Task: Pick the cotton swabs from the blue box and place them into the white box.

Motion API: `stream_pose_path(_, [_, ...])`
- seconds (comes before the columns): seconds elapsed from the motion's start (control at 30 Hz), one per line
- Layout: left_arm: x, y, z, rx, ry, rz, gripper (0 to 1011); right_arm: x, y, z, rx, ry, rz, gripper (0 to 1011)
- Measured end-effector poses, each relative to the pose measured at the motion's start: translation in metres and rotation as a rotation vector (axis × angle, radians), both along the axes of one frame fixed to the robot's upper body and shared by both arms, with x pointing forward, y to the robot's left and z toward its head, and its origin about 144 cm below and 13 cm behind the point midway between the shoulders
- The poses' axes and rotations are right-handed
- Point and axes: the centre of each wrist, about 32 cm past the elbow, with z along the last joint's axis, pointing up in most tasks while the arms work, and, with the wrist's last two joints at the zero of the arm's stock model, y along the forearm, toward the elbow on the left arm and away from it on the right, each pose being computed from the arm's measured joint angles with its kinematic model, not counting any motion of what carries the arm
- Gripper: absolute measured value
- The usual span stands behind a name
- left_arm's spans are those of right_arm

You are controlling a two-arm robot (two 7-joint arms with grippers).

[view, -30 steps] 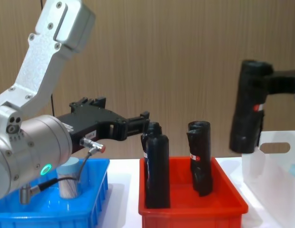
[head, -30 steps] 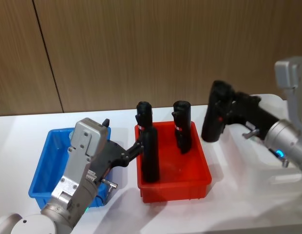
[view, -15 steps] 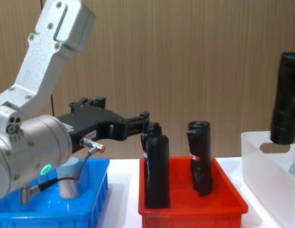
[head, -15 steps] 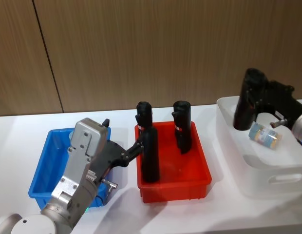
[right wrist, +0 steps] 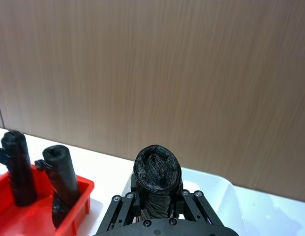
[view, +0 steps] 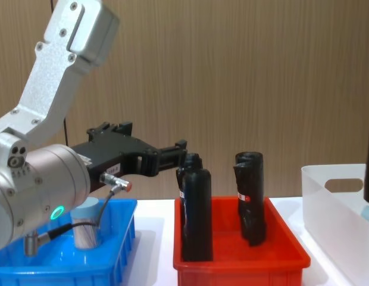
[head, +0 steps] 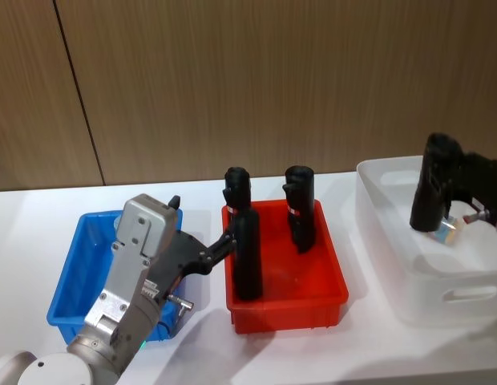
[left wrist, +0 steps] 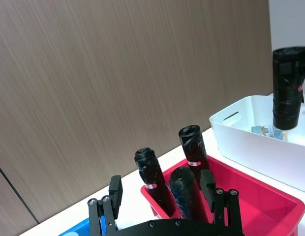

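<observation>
Nearest: left gripper (left wrist: 161,187) – fingers spread wide, nothing between them. It hangs over the right edge of the blue box (head: 72,273), tips reaching toward the left wall of the red bin (head: 288,301).

One tub of cotton swabs (view: 86,223) stands in the blue box, upright, lid on top, long axis vertical. The chest view puts it below the left wrist, back from the fingertips toward the robot, not under them. So it lies down and behind the claw. Judgement: the left arm is far the nearer one, but the claw would need to pull back and drop before it could straddle the tub.

Middle: red bin at the table's (head: 32,241) centre, three black rolls (head: 247,257) standing upright in it, just beside the left fingertips.

Far right: white box (head: 441,297) by the table's right edge. The right gripper (right wrist: 157,196) is over it, clamped on a black roll (head: 431,192) held about vertical, lower end inside the walls – not a swab tub. A second swab tub (head: 449,233) lies on the white box's floor just beside the roll's lower end; touching or not, cannot tell.

Judgement: one tub delivered, one left, right arm busy and well apart from the blue box.
</observation>
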Motion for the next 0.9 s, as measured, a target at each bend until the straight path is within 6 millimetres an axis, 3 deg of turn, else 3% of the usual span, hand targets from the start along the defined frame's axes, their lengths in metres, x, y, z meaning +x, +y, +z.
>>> stream_pose_path(0.4, [0.000,0.000,0.000,0.000,0.000,0.000,1004,0.006,-0.008,-0.024,0.012,0.056,-0.040,348])
stream_pose_path(0.9, [0.000,0.000,0.000,0.000,0.000,0.000,1004,0.006,-0.014,-0.036,0.033,0.070,-0.035,783])
